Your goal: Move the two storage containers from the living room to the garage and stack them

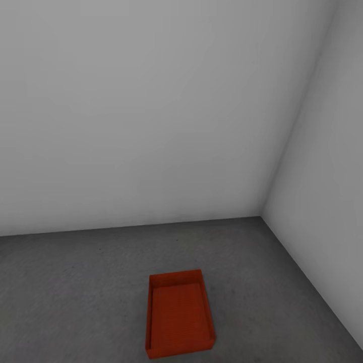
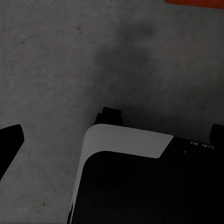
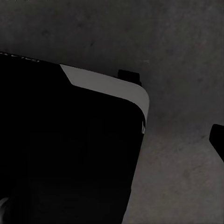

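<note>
The floor [image 1: 91, 282] is grey, rough concrete with little specks. Two plain white walls [image 1: 151, 111] meet in a corner. One red-orange container [image 1: 178, 316] sits flat on the floor, open side up, near that corner. The robot's black and white base [image 2: 140, 177] shows in both wrist views, with small white letters too blurry to read. A dark tool finger [image 2: 9, 142] peeks in, but I cannot tell if either tool is open or closed.

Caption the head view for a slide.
One red-orange bin sits open side up on the grey concrete floor near the corner of two plain white walls.
</note>
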You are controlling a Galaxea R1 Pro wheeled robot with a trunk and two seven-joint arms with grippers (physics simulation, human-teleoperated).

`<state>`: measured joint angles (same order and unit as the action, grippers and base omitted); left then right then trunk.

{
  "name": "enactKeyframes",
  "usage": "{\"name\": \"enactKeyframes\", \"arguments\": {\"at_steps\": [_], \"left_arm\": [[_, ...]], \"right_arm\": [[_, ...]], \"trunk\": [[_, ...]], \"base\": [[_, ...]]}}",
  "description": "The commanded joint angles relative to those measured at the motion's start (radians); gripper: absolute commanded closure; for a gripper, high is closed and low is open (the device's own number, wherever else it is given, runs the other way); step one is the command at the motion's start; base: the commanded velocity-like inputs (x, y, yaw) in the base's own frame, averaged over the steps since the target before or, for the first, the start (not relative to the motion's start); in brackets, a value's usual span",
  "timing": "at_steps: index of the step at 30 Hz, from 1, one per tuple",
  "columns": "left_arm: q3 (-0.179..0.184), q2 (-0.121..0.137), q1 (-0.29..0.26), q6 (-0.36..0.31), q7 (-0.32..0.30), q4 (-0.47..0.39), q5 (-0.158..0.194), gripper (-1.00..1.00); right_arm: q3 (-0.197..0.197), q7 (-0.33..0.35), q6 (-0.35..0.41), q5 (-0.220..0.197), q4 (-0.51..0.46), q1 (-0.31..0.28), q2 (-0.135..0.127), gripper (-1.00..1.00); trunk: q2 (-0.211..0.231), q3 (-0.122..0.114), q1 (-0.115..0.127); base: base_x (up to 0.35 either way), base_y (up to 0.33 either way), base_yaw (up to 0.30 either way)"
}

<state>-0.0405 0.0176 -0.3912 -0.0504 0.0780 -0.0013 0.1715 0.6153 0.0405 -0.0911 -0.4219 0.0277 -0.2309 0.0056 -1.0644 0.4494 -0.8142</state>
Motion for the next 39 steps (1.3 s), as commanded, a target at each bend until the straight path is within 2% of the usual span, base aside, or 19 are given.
{"name": "enactKeyframes", "arguments": {"at_steps": [1, 15, 39], "left_arm": [[-0.004, 0.0, -0.001, -0.003, 0.002, 0.0, 0.005, -1.0], [-0.003, -0.001, -0.001, -0.002, 0.002, 0.0, 0.005, -1.0], [-0.004, 0.0, -0.001, -0.002, 0.002, 0.0, 0.005, -1.0]], "right_arm": [[0.007, 0.004, -0.004, -0.011, 0.003, -0.001, 0.001, -1.0], [0.007, 0.003, -0.001, -0.012, 0.003, -0.001, 0.001, -1.0], [0.007, 0.002, 0.001, -0.014, 0.003, -0.001, 0.003, -1.0]], "trunk": [[-0.001, 0.001, 0.0], [-0.001, 0.001, 0.0], [-0.001, 0.001, 0.0]], "base": [[0.0, 0.0, 0.0], [0.0, 0.0, -0.008], [0.0, 0.0, -0.241]]}}
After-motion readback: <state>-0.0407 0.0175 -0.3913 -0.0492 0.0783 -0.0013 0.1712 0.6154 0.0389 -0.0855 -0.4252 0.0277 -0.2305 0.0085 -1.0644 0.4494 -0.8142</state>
